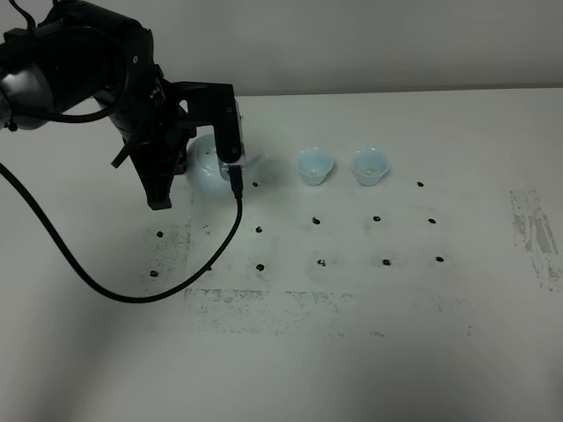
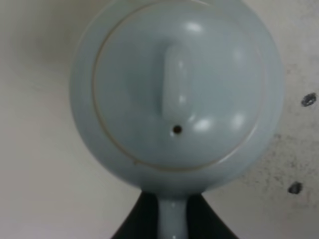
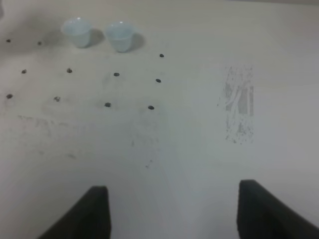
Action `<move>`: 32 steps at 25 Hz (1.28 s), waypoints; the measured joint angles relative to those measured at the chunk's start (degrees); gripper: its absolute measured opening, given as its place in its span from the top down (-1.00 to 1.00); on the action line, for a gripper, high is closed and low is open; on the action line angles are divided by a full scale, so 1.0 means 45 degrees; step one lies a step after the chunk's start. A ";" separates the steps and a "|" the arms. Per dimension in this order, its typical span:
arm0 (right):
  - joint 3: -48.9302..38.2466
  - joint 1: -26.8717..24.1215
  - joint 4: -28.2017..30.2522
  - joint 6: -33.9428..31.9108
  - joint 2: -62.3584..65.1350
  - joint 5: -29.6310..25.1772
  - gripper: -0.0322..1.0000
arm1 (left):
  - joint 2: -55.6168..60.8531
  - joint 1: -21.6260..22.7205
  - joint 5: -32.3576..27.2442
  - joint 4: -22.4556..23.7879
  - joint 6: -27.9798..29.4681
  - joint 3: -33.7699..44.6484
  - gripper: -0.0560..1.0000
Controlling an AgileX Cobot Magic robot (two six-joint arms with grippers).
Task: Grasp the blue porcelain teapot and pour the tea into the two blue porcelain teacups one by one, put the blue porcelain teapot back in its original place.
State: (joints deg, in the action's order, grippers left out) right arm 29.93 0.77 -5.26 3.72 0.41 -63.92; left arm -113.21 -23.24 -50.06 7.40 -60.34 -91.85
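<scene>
The blue porcelain teapot (image 1: 208,170) is at the table's back left, half hidden by my left arm, with its spout pointing right toward the cups. The left wrist view shows its lid and knob (image 2: 175,84) from above. My left gripper (image 2: 173,221) has its dark fingers (image 2: 142,219) close on both sides of the loop handle, shut on it. The pot is lifted off the table. The two blue porcelain teacups (image 1: 314,165) (image 1: 370,164) stand upright side by side to the right of the pot, and they also show in the right wrist view (image 3: 76,32) (image 3: 118,35). My right gripper (image 3: 174,214) is open and empty.
The white table (image 1: 352,334) carries a grid of small black dots (image 1: 318,221) and scuffed grey patches (image 1: 264,308) (image 1: 532,229). A black cable (image 1: 114,294) loops from my left arm across the table's left front. My right arm is out of the exterior high view.
</scene>
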 joint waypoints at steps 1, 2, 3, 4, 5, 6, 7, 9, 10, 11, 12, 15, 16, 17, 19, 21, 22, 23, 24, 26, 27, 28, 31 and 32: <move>0.0000 0.0000 0.0000 0.0000 0.0000 0.0000 -0.16 | -0.0086 0.0000 0.0000 0.0000 -0.0053 -0.0175 0.73; 0.0000 0.0000 0.0000 0.0000 0.0000 0.0000 -0.16 | -0.0212 0.0000 0.0011 -0.0027 -0.0074 -0.0386 0.73; 0.0000 0.0000 0.0000 0.0000 0.0000 0.0000 -0.16 | -0.0336 0.0000 0.0011 -0.0029 -0.0158 -0.0639 0.73; 0.0000 0.0000 0.0000 0.0000 0.0000 0.0000 -0.16 | -0.0475 0.0000 0.0011 -0.0055 -0.0276 -0.0856 0.73; 0.0000 0.0000 0.0000 0.0000 0.0000 0.0000 -0.16 | -0.0579 0.0000 0.0011 -0.0055 -0.0406 -0.1116 0.73; 0.0000 0.0000 0.0000 0.0000 0.0000 0.0000 -0.16 | -0.0705 0.0000 0.0011 -0.0055 -0.0567 -0.1368 0.73; 0.0000 0.0000 0.0000 0.0000 0.0000 0.0000 -0.16 | -0.0833 0.0000 -0.0002 -0.0055 -0.0734 -0.1583 0.73; 0.0000 0.0000 0.0000 0.0000 0.0000 0.0000 -0.16 | -0.1118 0.0000 -0.0002 -0.0055 -0.0960 -0.2110 0.73; 0.0000 0.0000 0.0000 0.0000 0.0000 0.0000 -0.16 | -0.1297 0.0000 -0.0002 -0.0055 -0.1057 -0.2368 0.73; 0.0000 0.0000 0.0000 0.0000 0.0000 0.0000 -0.16 | -0.1490 0.0000 -0.0002 -0.0055 -0.1173 -0.2591 0.73; 0.0000 0.0000 0.0000 0.0000 0.0000 0.0000 -0.16 | -0.1668 0.0000 -0.0002 -0.0055 -0.1305 -0.2863 0.73; 0.0000 0.0000 0.0000 0.0000 0.0000 0.0000 -0.16 | -0.2427 0.0000 -0.0026 -0.0055 -0.1678 -0.3765 0.73; 0.0000 0.0000 0.0000 0.0000 0.0000 0.0000 -0.16 | -0.2654 -0.0016 -0.0026 -0.0055 -0.1722 -0.4131 0.73; 0.0000 0.0000 0.0000 0.0000 0.0000 0.0000 -0.16 | -0.2904 -0.0042 -0.0034 -0.0055 -0.1738 -0.4501 0.73; 0.0000 0.0000 0.0000 0.0000 0.0000 0.0000 -0.16 | -0.3413 -0.0104 -0.0035 -0.0055 -0.1789 -0.5245 0.73; 0.0000 0.0000 0.0000 0.0000 0.0000 0.0000 -0.16 | -0.3941 -0.0181 -0.0035 -0.0055 -0.2021 -0.6021 0.73; 0.0000 0.0000 0.0000 0.0000 0.0000 0.0000 -0.16 | -0.4197 -0.0230 -0.0035 -0.0055 -0.2166 -0.6333 0.73; 0.0000 0.0000 0.0000 0.0000 0.0000 0.0000 -0.16 | -0.4406 -0.0259 -0.0035 -0.0055 -0.2280 -0.6689 0.73; 0.0000 0.0000 0.0000 0.0000 0.0000 0.0000 -0.16 | -0.4649 -0.0307 -0.0047 -0.0055 -0.2355 -0.7041 0.73; 0.0000 0.0000 0.0000 0.0000 0.0000 0.0000 -0.16 | -0.5093 -0.0374 -0.0020 -0.0070 -0.2552 -0.7645 0.73; 0.0000 0.0000 0.0000 0.0000 0.0000 0.0000 -0.16 | -0.5315 -0.0402 0.0031 -0.0070 -0.2694 -0.7927 0.73; 0.0000 0.0000 0.0000 0.0000 0.0000 0.0000 -0.16 | -0.5522 -0.0433 0.0133 -0.0070 -0.2823 -0.8194 0.73; 0.0000 0.0000 0.0000 0.0000 0.0000 0.0000 -0.16 | -0.6043 -0.0470 0.0664 -0.0070 -0.3138 -0.8775 0.73; 0.0000 0.0000 0.0000 0.0000 0.0000 0.0000 -0.16 | -0.6170 -0.0484 0.0883 -0.0045 -0.3261 -0.8881 0.73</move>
State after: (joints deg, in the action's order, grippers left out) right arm 29.93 0.77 -5.26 3.72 0.41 -63.92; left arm -140.97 -25.41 -46.09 7.20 -75.01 -131.81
